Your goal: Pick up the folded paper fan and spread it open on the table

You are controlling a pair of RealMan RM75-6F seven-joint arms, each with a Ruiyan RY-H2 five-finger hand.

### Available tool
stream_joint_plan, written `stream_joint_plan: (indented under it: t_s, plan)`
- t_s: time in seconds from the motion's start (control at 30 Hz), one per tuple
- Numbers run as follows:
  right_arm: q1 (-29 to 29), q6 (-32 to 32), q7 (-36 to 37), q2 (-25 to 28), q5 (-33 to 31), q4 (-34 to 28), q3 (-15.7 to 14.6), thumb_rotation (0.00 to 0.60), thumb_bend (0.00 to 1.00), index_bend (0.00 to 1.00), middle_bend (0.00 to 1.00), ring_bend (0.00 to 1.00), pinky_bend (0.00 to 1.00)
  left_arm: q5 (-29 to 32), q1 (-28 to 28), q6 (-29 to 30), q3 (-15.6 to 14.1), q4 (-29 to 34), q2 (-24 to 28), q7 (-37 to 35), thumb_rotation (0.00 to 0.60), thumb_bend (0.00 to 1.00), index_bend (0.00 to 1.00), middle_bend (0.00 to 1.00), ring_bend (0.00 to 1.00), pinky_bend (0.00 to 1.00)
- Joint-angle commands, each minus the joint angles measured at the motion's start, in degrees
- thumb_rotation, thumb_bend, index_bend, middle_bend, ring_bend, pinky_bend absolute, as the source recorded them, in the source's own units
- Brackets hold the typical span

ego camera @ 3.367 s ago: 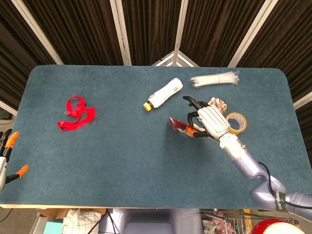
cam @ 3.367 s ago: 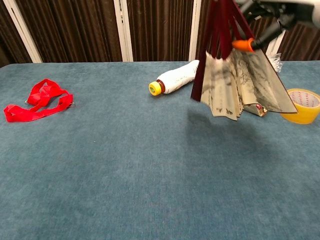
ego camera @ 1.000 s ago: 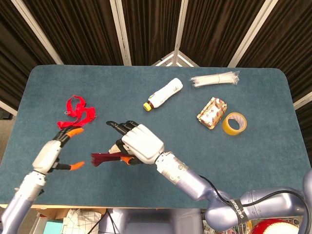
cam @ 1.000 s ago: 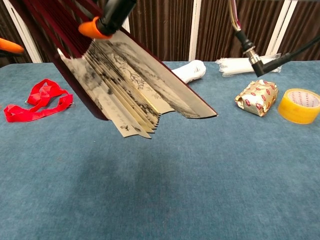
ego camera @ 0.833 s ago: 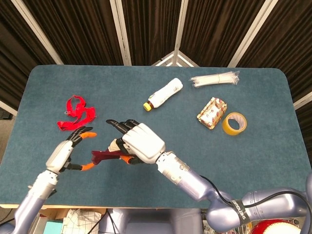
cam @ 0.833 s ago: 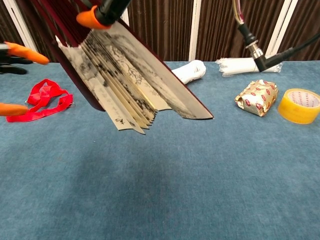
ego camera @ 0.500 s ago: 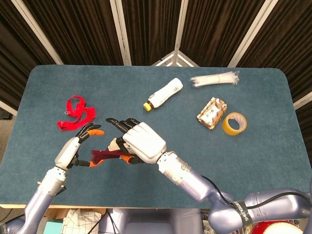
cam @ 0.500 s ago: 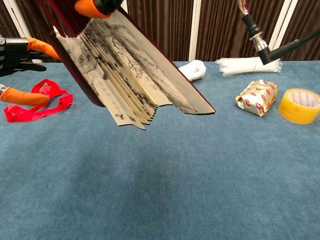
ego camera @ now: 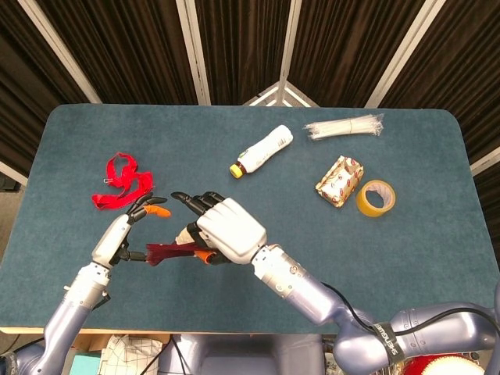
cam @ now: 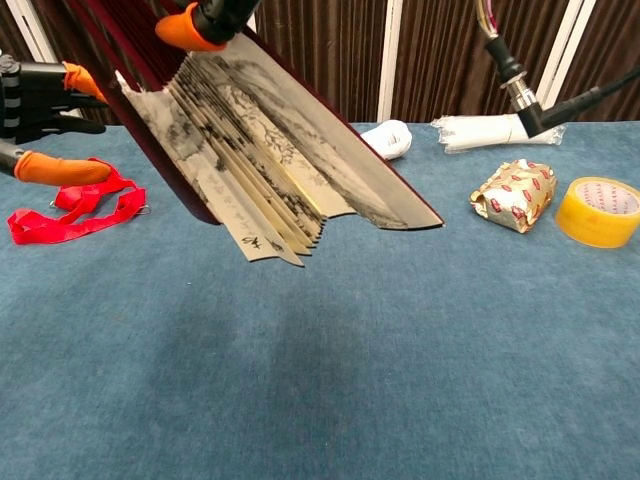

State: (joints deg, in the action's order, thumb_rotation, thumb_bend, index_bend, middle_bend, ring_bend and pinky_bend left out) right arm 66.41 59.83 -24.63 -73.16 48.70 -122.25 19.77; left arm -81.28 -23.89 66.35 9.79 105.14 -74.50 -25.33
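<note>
My right hand [ego camera: 223, 230] holds the paper fan [cam: 265, 150] above the table's front left, gripping it near the pivot end. The fan is partly spread: dark red ribs, cream leaves with ink drawings, hanging down toward the table in the chest view. From the head view mostly the dark red ribs [ego camera: 166, 251] show under the hand. My left hand [ego camera: 125, 233] is open right beside the fan's left edge, its orange-tipped fingers [cam: 62, 168] apart and close to the outer rib. Whether they touch the fan I cannot tell.
A red ribbon [ego camera: 119, 181] lies at the left. A white bottle with a yellow cap [ego camera: 262, 150] lies at mid-back. A plastic-wrapped bundle [ego camera: 344, 126], a patterned packet [ego camera: 340, 180] and a yellow tape roll [ego camera: 376, 198] sit at the right.
My left hand has come in from the left to the fan's edge. My right hand has carried the partly spread fan to the left above the table.
</note>
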Motion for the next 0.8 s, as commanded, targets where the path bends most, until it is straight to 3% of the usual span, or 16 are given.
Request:
stream_joint_plan:
  t_s: [0.03,0.57,0.8]
  plan:
    - [0.08,0.00,0.01,-0.28,0.02,-0.13,-0.13,0.600,0.44,0.76,0.11,0.22,0.22,-0.16,-0.42,0.16,0.42,0.20,-0.28,0.00,0.600,0.28,0.36,0.16,0.00,0.09]
    - [0.08,0.74,0.59,-0.05,0.28,-1.46,0.60,0.600,0.44,0.76,0.11,0.22,0.22,2.47,-2.49,-0.76,1.13,0.84,-3.44,2.39,0.600,0.31,0.42,0.20,0.00,0.09]
    - [0.20,0.79,0.25,-0.06,0.40,-1.71,0.42,0.600,0.44,0.76,0.11,0.22,0.22,2.90,-2.91,-0.19,1.70,1.06,-4.61,2.87,0.600,0.34,0.53,0.24,0.00,0.09]
